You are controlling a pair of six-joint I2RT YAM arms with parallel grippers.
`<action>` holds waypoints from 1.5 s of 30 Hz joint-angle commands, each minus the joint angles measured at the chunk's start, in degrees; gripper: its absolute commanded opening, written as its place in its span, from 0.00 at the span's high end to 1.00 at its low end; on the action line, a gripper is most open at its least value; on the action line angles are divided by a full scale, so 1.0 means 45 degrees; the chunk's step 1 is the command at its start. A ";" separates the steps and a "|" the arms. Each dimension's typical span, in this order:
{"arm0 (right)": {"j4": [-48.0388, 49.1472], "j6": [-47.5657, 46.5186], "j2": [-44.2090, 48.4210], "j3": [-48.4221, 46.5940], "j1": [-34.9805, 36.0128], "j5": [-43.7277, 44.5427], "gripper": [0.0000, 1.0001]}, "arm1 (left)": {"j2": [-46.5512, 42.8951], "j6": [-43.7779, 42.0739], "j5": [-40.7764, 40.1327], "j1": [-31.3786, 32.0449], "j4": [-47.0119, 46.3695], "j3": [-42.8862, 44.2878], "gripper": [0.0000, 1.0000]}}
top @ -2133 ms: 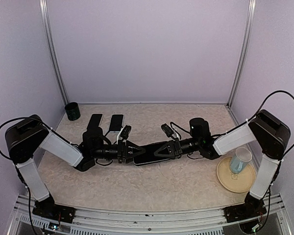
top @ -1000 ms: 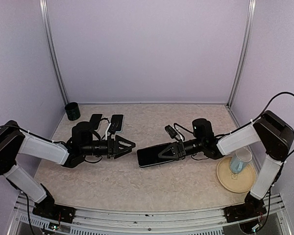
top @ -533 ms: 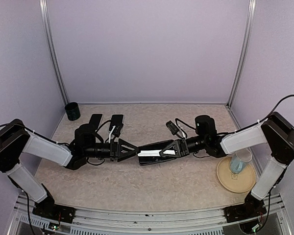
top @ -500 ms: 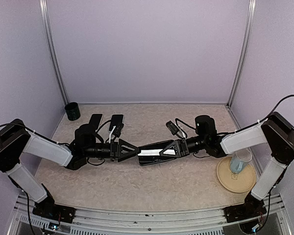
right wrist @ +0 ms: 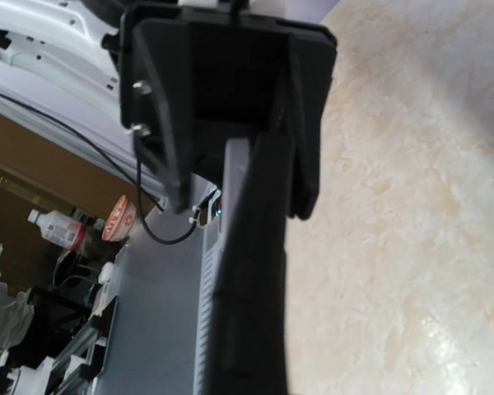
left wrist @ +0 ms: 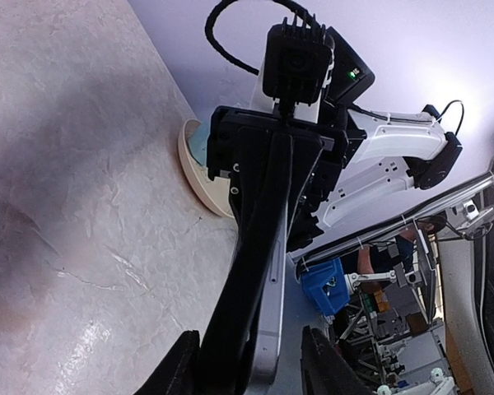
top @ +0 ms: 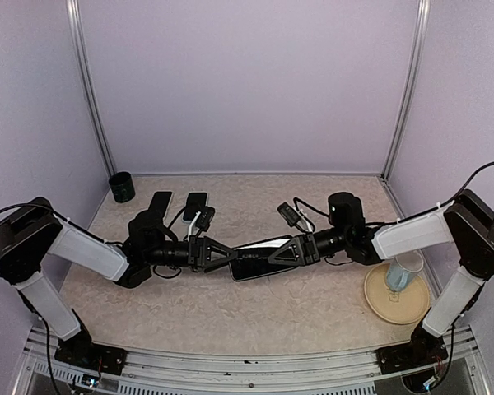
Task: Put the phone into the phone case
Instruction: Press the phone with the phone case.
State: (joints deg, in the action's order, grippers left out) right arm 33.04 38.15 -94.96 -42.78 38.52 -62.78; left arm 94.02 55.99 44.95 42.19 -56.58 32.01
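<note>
We have the phone (top: 253, 263) at mid-table, slung between the two arms. It hangs clear of the table (top: 255, 317). The right gripper (top: 273, 257) is clamped tight on its right end. The left gripper (top: 230, 257) straddles its left end. In the left wrist view its fingers (left wrist: 319, 362) stand apart on either side of the slab. One is against the black face and the other shows a sliver of gap before the pale edge, so we judge it not yet clamped.

Seen edge-on, there are two layers lying together. We take the black one for the case (left wrist: 251, 247) and the silver-edged one for the phone. How far one sits in the other we cannot tell.

To do this step well, we would:
- close the left fingers squarely on the flat faces, so the squeeze presses the layers together rather than skewing them;
- let the right grip serve as the firm counter-hold;
- keep both wrists in one line so the slab is not bent;
- tighten gradually, so the phone does not squirt out sideways.

Two dark slabs (top: 159, 202) lie flat at far left, just behind the left wrist, and they are what we must mind most. A black cup (top: 122, 187) stands in the far left corner. At right, a plate (top: 379, 306) carries a pale blue mug beside the right arm. Nothing but the phone and its case lies between the grippers.
</note>
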 commanded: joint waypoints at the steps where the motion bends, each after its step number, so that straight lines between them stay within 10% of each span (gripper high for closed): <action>1: 0.0396 -0.0314 0.0306 -0.0006 0.0216 -0.0525 1.00 | 0.0256 0.0272 0.0301 0.0115 -0.1057 0.0250 0.65; 18: -0.0088 -0.0609 0.0188 -0.0040 0.0267 -0.0078 1.00 | -0.0395 -0.1004 -0.1044 0.0239 0.1268 0.0445 1.00; 27: -0.0186 -0.0707 0.0910 -0.0108 0.0256 0.0569 1.00 | -0.0818 -0.1276 -0.0919 0.0401 0.1608 0.0374 0.49; 45: 0.0411 -0.0217 0.1675 -0.0044 0.0265 0.1116 1.00 | -0.0259 -0.1070 -0.0532 0.1148 0.0781 0.0409 0.49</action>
State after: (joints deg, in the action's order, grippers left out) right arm 30.72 37.12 -90.13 -42.63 39.22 -58.17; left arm 92.09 51.29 41.69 46.72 -50.68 32.84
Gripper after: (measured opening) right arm 0.101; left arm 0.535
